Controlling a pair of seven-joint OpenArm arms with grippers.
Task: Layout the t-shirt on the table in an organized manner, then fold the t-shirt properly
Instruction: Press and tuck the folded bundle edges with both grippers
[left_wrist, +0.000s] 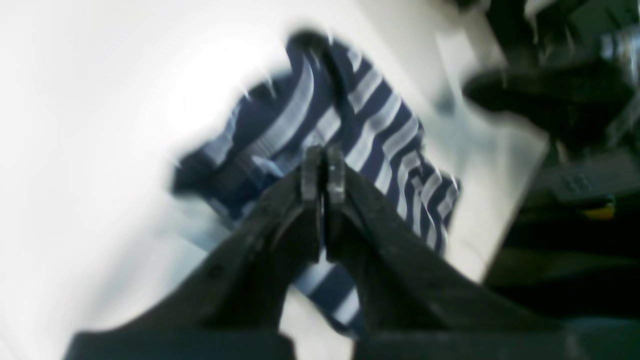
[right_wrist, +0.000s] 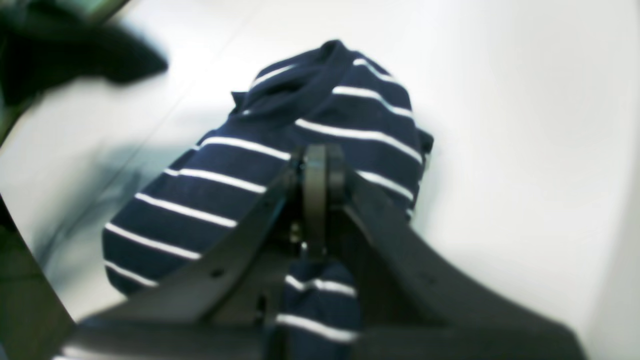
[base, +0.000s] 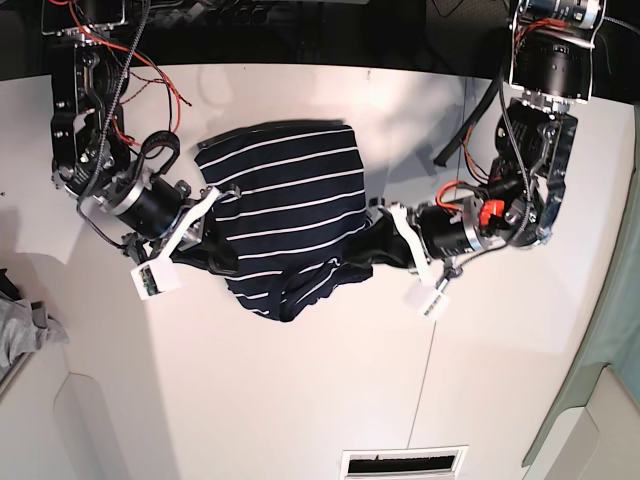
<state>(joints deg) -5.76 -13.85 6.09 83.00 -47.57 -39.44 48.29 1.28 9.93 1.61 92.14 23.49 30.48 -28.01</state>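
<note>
White bench (base: 300, 400) fills the base view, a thin dark seam running down it; the t-shirt (base: 285, 215) lies bunched near its middle, navy with thin white stripes. Left gripper (base: 392, 238) sits at the shirt's edge, jaws pressed together, apparently pinching fabric; right gripper (base: 205, 228) at the opposite edge, jaws likewise closed, though whether cloth is caught I cannot tell. Soft, light and limp, it should drape and crease; shoulders or hem corners look best to grasp.
</note>
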